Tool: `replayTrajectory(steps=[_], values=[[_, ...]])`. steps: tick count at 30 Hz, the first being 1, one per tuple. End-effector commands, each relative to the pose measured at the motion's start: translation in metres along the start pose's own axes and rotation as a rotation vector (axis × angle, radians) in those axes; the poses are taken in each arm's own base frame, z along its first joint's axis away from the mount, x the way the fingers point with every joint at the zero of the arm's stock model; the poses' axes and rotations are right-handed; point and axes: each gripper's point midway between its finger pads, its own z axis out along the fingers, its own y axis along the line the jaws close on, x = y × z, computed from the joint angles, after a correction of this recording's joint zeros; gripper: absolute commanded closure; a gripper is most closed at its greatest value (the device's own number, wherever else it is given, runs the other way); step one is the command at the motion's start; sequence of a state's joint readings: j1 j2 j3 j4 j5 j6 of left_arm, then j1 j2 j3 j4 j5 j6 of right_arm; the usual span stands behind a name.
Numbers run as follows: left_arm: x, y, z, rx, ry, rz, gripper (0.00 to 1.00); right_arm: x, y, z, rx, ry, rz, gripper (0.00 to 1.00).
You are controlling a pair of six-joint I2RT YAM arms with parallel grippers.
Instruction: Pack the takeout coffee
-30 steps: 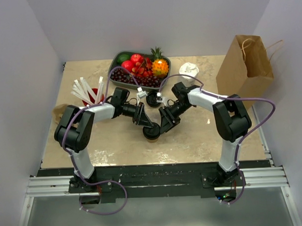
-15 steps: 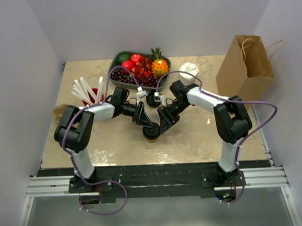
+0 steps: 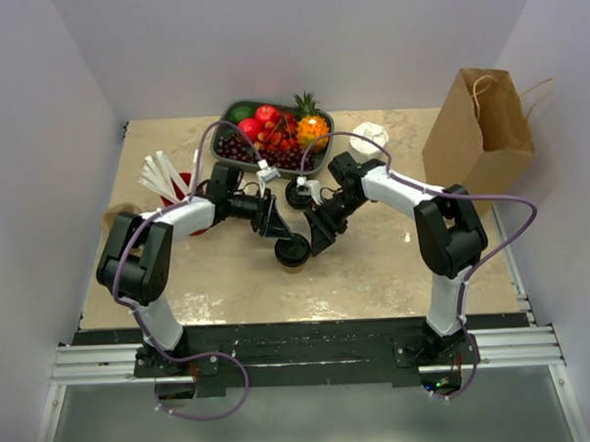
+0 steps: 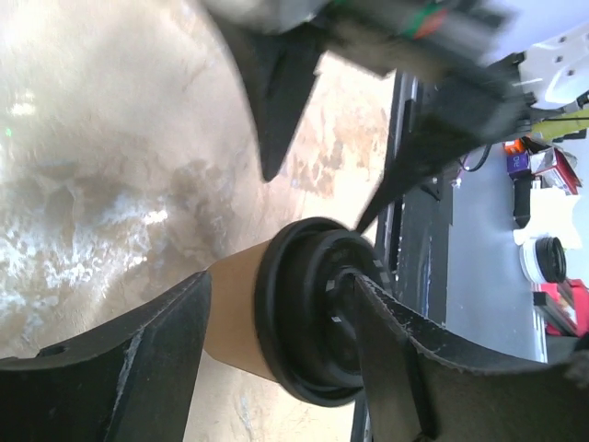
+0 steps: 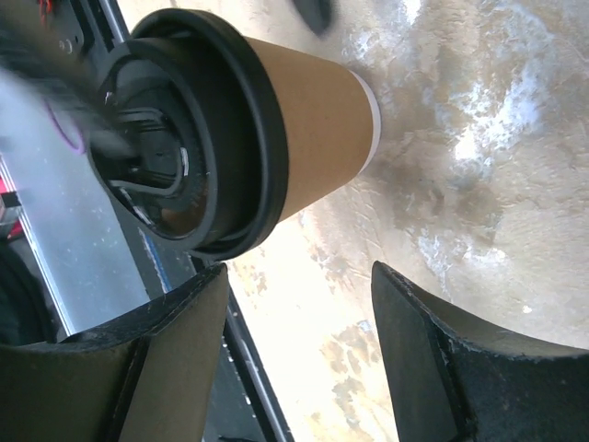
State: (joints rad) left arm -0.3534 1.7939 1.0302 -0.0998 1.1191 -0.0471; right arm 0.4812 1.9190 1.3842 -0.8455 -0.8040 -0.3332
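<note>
Left gripper (image 3: 281, 231) and right gripper (image 3: 317, 238) are drawing back from the coffee (image 3: 293, 250), standing frame centre; both are hanging released, jaws spread, gripping nothing.

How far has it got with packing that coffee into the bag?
Done: the black lid sits on the takeout coffee, which stands on the table. In hand: nothing. The left gripper and right gripper are both open beside the cup, neither clamping it. Left: grasp the cup, carry it to the paper bag on the right and lower it in.
</note>
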Motion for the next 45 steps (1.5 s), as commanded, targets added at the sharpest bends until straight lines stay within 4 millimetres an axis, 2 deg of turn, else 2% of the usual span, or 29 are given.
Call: replayTrajectory(steps=[1, 5, 7, 11, 15, 17, 20, 25, 32, 33, 34, 40, 45], values=[[-0.028, -0.032, -0.013, 0.047, -0.065, 0.099, 0.32, -0.014, 0.004, -0.004, -0.037, -0.033, -0.059, 0.33], [-0.03, -0.035, -0.012, 0.071, -0.066, 0.08, 0.32, -0.02, 0.008, -0.007, -0.081, -0.051, -0.06, 0.33], [-0.03, -0.032, -0.019, 0.042, -0.067, 0.078, 0.32, -0.025, 0.015, -0.012, -0.108, -0.062, -0.074, 0.33], [0.002, -0.033, -0.038, 0.002, -0.005, 0.014, 0.32, -0.035, 0.017, -0.025, -0.132, -0.111, -0.079, 0.33], [0.025, -0.035, -0.05, 0.006, 0.023, 0.038, 0.31, -0.043, 0.01, -0.026, -0.142, -0.134, -0.027, 0.33], [0.033, -0.036, -0.05, 0.019, 0.048, 0.039, 0.31, -0.05, 0.005, -0.023, -0.142, -0.147, -0.008, 0.33], [0.039, -0.028, -0.045, 0.031, 0.066, 0.027, 0.3, -0.057, -0.001, -0.018, -0.151, -0.157, 0.026, 0.33], [0.056, -0.027, -0.038, 0.069, 0.118, 0.007, 0.3, -0.06, -0.001, -0.016, -0.167, -0.159, 0.029, 0.33], [0.052, -0.025, -0.028, 0.095, 0.106, -0.008, 0.29, -0.061, 0.007, -0.016, -0.199, -0.178, 0.044, 0.32], [0.052, -0.026, -0.026, 0.093, 0.106, -0.031, 0.09, -0.062, 0.009, -0.015, -0.202, -0.179, 0.041, 0.32], [0.048, -0.026, -0.023, 0.096, 0.095, -0.012, 0.03, -0.063, 0.011, -0.015, -0.213, -0.182, 0.037, 0.32], [0.042, -0.027, -0.013, 0.063, 0.075, -0.029, 0.01, -0.065, 0.015, -0.006, -0.225, -0.171, 0.033, 0.32], [0.049, -0.014, -0.007, -0.011, 0.094, -0.065, 0.01, -0.065, 0.013, 0.001, -0.208, -0.158, 0.037, 0.32]])
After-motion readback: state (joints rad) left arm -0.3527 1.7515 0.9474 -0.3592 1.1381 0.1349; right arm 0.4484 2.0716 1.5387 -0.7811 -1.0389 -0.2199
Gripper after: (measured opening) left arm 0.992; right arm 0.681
